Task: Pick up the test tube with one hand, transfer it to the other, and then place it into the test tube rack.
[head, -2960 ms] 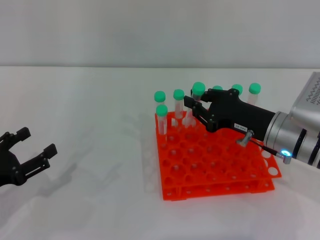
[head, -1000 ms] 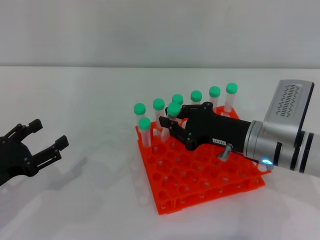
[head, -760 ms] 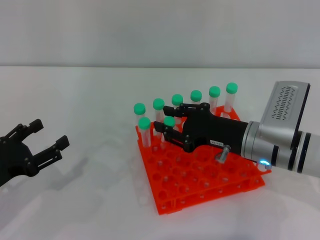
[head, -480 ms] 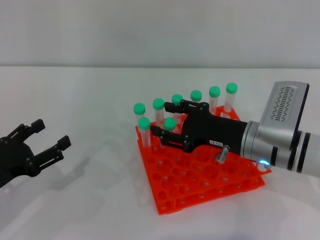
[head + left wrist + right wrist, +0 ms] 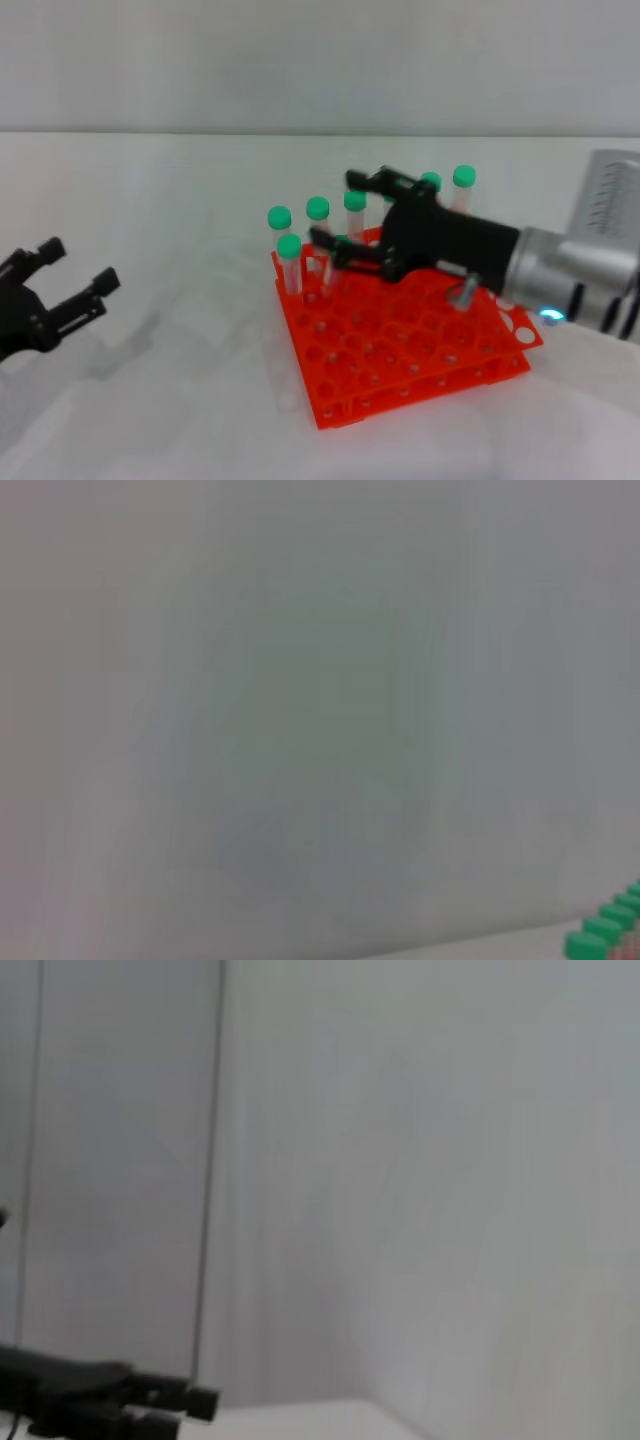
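right gripper point(image 5: 345, 225) spread wide over the rack, holding nothing

its jaws straddle the test tube point(image 5: 339, 256) seated upright in the orange test tube rack point(image 5: 400, 345) on the desk point(image 5: 180, 230), likely just let go; left gripper point(image 5: 70, 275) waits released, well apart.

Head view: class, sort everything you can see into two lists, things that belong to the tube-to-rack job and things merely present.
Belongs to the job:
test tube rack
green-capped test tubes standing in it
right gripper, open above the rack
left gripper, open, off to the side

Merely present:
white table
plain wall
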Controlling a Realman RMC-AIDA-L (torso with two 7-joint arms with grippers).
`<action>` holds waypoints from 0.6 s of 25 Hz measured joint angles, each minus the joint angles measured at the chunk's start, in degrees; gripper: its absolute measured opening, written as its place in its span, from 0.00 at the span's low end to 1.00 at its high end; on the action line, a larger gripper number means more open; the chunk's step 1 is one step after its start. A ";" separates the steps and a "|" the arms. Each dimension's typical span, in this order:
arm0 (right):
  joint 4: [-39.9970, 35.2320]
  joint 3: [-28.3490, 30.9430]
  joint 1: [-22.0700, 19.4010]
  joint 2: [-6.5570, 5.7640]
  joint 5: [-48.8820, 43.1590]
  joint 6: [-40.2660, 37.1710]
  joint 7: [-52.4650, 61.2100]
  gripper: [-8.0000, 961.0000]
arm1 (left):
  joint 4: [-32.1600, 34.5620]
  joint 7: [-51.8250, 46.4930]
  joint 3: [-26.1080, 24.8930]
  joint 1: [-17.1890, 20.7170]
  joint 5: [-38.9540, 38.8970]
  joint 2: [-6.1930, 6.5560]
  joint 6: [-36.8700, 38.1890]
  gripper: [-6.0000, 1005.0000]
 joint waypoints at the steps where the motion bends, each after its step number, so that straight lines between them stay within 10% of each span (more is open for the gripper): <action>1: -0.76 1.18 -1.37 -0.24 -0.19 -0.40 -0.01 0.84 | -0.01 0.08 0.01 0.19 -0.85 0.00 -0.22 0.89; 15: -1.87 32.85 -21.14 -0.92 -7.39 -8.97 -1.30 0.85 | 8.46 6.50 -0.01 4.55 -19.43 0.02 -4.09 0.89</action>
